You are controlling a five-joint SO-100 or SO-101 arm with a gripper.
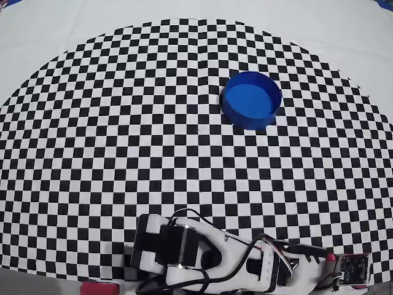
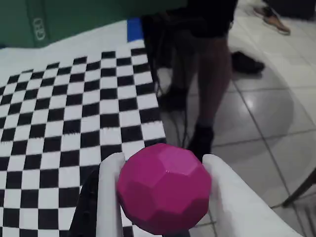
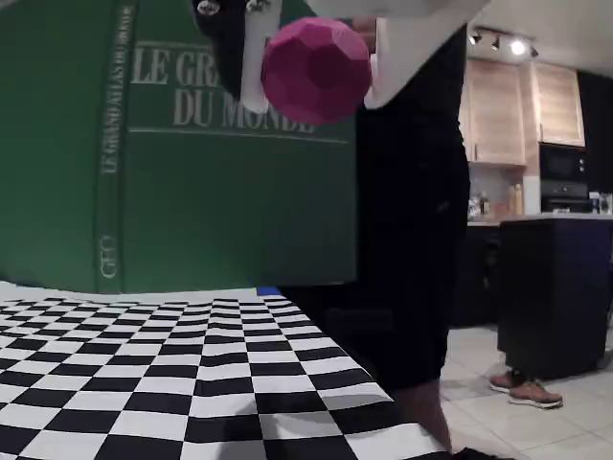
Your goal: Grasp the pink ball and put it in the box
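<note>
Wrist view shows my gripper (image 2: 163, 173) pinching the pink ball (image 2: 164, 187) between its two white fingers (image 2: 109, 192), held well above the checkered cloth (image 2: 59, 113) near its edge. In the fixed view the ball (image 3: 316, 69) hangs high before a big green book (image 3: 192, 192) and a person's dark legs (image 3: 412, 240). Overhead, my arm (image 1: 209, 261) lies folded along the lower edge; the box (image 1: 251, 99) sits well apart, nothing between.
</note>
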